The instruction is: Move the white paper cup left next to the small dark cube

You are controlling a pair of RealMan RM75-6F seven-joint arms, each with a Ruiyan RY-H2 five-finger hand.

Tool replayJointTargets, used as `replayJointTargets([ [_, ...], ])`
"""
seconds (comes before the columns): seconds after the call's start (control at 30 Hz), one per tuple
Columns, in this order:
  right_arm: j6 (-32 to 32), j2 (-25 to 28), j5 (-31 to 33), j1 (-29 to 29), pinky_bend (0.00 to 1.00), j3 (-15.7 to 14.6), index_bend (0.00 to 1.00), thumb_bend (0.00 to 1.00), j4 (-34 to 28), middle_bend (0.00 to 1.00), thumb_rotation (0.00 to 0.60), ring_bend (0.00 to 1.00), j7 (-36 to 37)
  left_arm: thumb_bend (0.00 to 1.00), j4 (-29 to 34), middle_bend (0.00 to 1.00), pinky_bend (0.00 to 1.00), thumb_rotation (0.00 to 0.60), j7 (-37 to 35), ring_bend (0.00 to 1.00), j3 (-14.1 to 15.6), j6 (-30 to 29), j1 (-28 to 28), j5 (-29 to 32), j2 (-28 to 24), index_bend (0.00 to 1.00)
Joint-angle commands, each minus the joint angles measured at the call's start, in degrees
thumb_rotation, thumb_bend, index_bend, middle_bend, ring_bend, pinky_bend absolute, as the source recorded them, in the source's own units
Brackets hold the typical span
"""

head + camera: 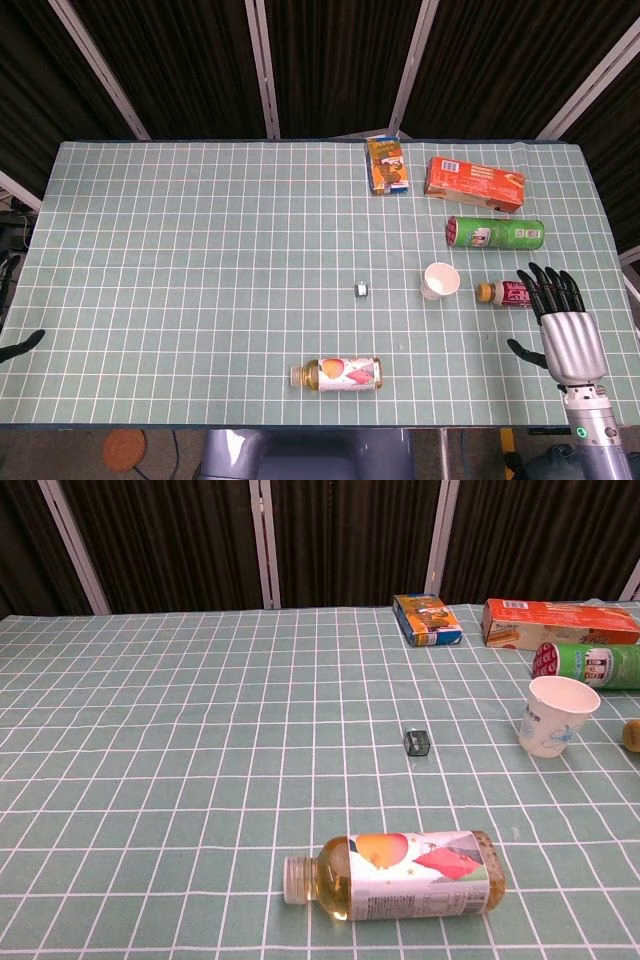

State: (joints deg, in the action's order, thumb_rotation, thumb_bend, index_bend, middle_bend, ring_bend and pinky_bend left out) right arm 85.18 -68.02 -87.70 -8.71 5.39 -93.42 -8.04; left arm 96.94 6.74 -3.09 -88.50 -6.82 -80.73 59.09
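The white paper cup [440,280] stands upright, well right of the small dark cube [361,290]. It looks light and crushable, so I'd clasp its wall gently. My right hand [560,320] hovers nearby, fingers spread, empty.

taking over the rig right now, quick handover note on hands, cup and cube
Right hand: fingers apart, holding nothing, right of the white paper cup, with a small bottle lying between them.
Left hand: only a sliver at the table's left edge; state unclear.
Cup stands upright, apart from the small dark cube on its left.
Done: nothing. Left: grasp the cup, set it beside the cube.
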Motion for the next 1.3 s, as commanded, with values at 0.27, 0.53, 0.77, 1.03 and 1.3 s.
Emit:
replayJointTargets([
  [0.27,-0.55,-0.35,-0.29,-0.21,0.00,-0.38,0.06,0.00,0.03,0.00,0.600,0.00,-0.78,0.06,-0.09,0.00,0.00,0.600,-0.16,0.00,-0.29,0.71,0.16,0.12,-0.18,0.00],
  [0.53,-7.89,-2.71,-5.66,-5.93,0.00,-1.87,0.06,0.00,3.98,0.00,0.600,0.00,-11.56,0.06,-1.24,0.00,0.00,0.600,1.11,0.00,-1.38,2.64,-1.13,1.04,0.44,0.00],
  [0.77,-18.30,-6.66,-8.77,-14.60,0.00,-0.54,0.05,0.00,5.56,0.00,0.600,0.00,-25.90,0.06,-2.00,0.00,0.00,0.600,3.27,0.00,-2.63,4.73,-2.28,3.44,1.16,0.00],
  [1.03,-27.68,-11.07,-7.91,-22.28,0.00,1.70,0.05,0.00,8.89,0.00,0.600,0.00,-38.34,0.06,-2.28,0.00,0.00,0.600,4.13,0.00,-3.04,5.69,-2.46,4.80,1.49,0.00],
  [1.3,-33.86,-15.99,-4.96,-26.23,0.00,1.86,0.04,0.00,15.11,0.00,0.600,0.00,-51.60,0.06,-2.88,0.00,0.00,0.600,3.38,0.00,-3.25,6.44,-2.42,5.47,1.40,0.00],
])
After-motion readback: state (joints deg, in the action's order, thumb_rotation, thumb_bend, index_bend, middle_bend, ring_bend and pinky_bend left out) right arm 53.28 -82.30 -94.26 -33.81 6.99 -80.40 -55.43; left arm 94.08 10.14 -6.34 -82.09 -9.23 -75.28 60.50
